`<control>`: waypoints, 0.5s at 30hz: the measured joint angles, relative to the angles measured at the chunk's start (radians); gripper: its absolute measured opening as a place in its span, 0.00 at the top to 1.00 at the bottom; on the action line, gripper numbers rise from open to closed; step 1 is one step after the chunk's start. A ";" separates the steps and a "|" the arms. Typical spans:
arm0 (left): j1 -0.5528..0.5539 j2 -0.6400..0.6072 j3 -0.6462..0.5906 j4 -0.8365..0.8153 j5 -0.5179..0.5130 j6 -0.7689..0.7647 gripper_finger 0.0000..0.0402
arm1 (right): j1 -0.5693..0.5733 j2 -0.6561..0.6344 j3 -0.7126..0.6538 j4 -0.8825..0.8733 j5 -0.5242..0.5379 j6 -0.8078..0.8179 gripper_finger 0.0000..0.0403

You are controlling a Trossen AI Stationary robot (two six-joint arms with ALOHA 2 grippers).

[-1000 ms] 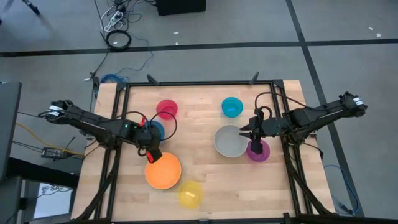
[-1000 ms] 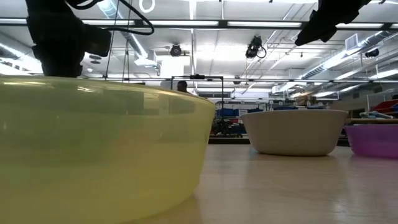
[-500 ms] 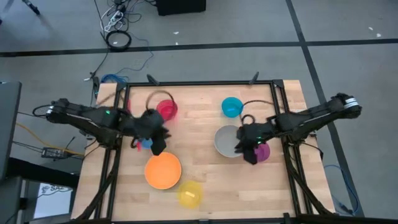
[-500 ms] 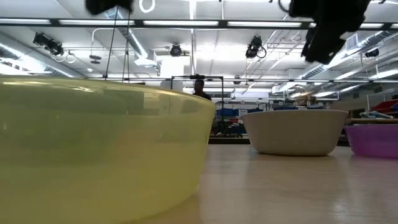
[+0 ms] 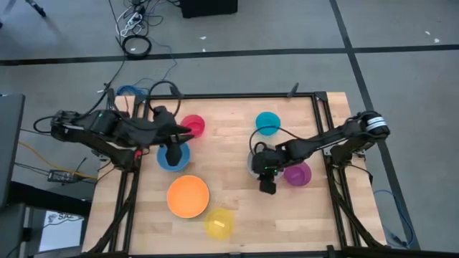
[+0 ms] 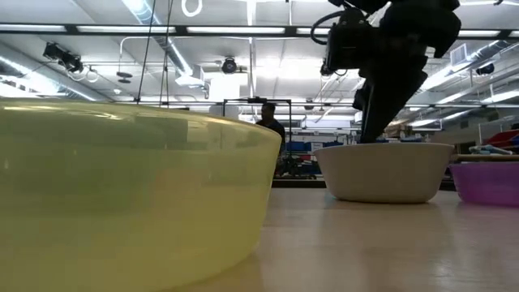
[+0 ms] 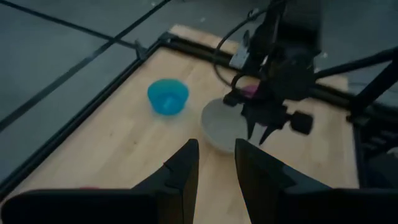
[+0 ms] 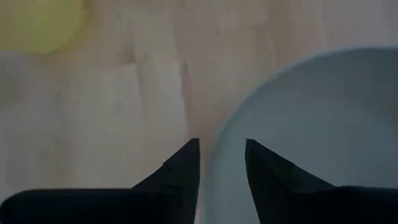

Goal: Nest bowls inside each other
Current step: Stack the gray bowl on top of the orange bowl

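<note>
The grey bowl [image 8: 311, 124] stands right of the table's centre, mostly hidden under my right arm in the high view [image 5: 252, 162]. My right gripper [image 8: 222, 146] points down at its near rim [image 6: 381, 148], open, one finger outside the wall and one over the hollow; whether they touch it does not show. My left gripper [image 7: 216, 146] hangs high over the left half [image 5: 185, 133], open with nothing in it, above the blue bowl [image 5: 172, 158] and beside the pink-red bowl [image 5: 193, 126]. The orange [image 5: 188, 197], yellow [image 5: 219, 223], cyan [image 5: 267, 123] and purple [image 5: 297, 174] bowls each sit alone on the wood.
A black frame [image 5: 229, 95] runs along the table's far edge and down both sides. The yellow bowl [image 6: 130, 195] fills the near left of the low view. Bare wood [image 5: 229, 154] lies between the two arms. A person stands far off in the room [image 6: 268, 122].
My left gripper has risen from the orange bowl's far rim and tipped up from pointing down toward level, drawing toward the far edge. My right gripper has travelled from beside the purple bowl toward the table's left and near edge and come down onto the grey bowl's near rim.
</note>
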 joint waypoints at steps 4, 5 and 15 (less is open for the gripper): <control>0.000 0.000 -0.028 -0.031 -0.001 -0.027 0.72 | 0.000 0.002 0.015 0.003 -0.015 -0.004 0.65; 0.000 0.001 -0.038 -0.033 -0.001 -0.033 0.72 | -0.001 0.002 0.015 -0.006 -0.007 0.002 0.63; 0.000 0.002 -0.121 -0.050 -0.001 -0.107 0.72 | 0.022 0.122 0.014 -0.040 0.020 0.026 0.59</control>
